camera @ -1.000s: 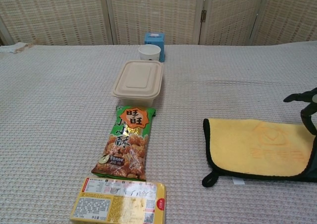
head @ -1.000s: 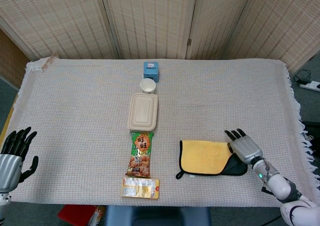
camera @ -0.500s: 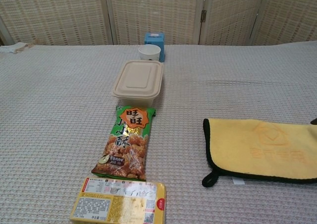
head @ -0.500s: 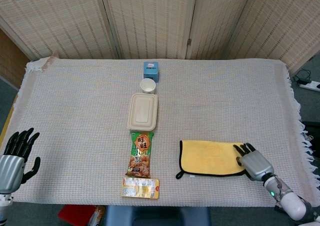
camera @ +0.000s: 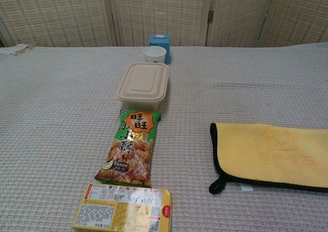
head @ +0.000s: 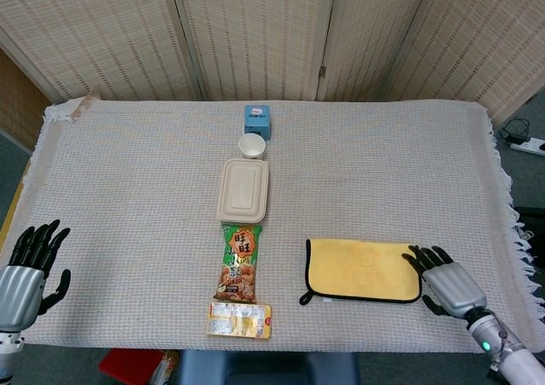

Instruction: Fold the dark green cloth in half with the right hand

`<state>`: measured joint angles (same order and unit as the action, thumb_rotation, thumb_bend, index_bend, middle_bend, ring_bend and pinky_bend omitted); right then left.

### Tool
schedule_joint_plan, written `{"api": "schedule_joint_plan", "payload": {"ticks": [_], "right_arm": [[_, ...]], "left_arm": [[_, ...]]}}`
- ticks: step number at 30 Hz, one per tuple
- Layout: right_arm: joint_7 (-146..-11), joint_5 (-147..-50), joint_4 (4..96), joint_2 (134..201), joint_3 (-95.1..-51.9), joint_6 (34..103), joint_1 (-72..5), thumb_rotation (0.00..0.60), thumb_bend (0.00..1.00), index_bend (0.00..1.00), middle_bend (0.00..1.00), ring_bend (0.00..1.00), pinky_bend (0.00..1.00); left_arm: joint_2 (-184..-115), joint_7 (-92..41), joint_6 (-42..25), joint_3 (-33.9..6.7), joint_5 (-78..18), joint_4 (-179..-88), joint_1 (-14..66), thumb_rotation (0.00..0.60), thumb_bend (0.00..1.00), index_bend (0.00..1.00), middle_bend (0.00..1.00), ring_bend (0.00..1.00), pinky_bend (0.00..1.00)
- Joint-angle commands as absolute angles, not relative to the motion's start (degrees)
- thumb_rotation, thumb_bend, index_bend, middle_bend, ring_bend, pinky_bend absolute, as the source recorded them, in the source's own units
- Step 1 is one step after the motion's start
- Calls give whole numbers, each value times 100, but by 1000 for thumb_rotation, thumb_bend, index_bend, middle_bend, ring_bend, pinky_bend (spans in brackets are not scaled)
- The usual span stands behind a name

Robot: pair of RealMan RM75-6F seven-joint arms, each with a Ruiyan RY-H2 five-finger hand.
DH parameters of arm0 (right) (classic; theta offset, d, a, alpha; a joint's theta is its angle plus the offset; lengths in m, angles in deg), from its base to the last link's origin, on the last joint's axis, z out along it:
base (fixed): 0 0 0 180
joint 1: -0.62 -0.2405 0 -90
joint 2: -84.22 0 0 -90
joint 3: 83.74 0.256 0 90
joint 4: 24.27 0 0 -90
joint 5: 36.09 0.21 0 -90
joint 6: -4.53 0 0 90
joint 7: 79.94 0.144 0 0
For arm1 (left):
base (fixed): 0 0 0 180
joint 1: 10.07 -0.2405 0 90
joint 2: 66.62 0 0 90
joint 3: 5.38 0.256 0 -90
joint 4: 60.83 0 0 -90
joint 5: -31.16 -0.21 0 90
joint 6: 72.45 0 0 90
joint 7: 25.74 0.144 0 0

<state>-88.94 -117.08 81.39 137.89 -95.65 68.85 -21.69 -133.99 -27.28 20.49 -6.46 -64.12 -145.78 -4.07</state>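
Note:
The cloth (head: 362, 269) lies flat on the table, right of centre near the front edge, showing a yellow face with a dark green border and a small loop at its front left corner; the chest view shows the cloth (camera: 271, 155) running off the right edge. My right hand (head: 450, 284) hovers just right of the cloth's right edge, fingers spread, holding nothing and clear of the fabric. My left hand (head: 25, 269) is at the table's front left edge, fingers apart and empty. Neither hand appears in the chest view.
Down the table's middle stand a blue box (head: 257, 119), a white cup (head: 252, 146), a beige lidded container (head: 244, 190), a green snack bag (head: 239, 262) and a yellow packet (head: 239, 321). The woven tablecloth (head: 128, 189) covers the table.
My right hand has drawn back off the cloth toward the front right, leaving it lying flat with the yellow face up. It has left the chest view. The left hand barely moved.

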Motion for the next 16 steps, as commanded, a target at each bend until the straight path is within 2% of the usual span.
{"api": "schedule_joint_plan", "payload": {"ticks": [1, 6, 12, 16], "right_arm": [[-7604, -12516, 7605, 14049, -9138, 8842, -1191, 600, 490, 0, 0, 0, 7], [-8548, -12130, 7661, 14325, -8982, 9361, -697, 600, 491, 0, 0, 0, 2], [-8898, -12497, 7824, 14273, -9011, 9483, -552, 600, 491, 0, 0, 0, 0], [-8839, -12626, 7777, 14288, -9015, 9286, -579, 600, 491, 0, 0, 0, 0]], "left_arm": [[-13360, -2614, 1939, -607, -6358, -14700, -406, 600, 606, 0, 39, 0, 0], [-13303, -2421, 1852, -551, -6355, -14894, -421, 600, 607, 0, 39, 0, 0], [-13322, -2404, 2027, -520, -6500, -14878, -485, 600, 607, 0, 39, 0, 0], [-13344, -2368, 2024, -510, -6528, -14850, -489, 600, 606, 0, 39, 0, 0]]}}
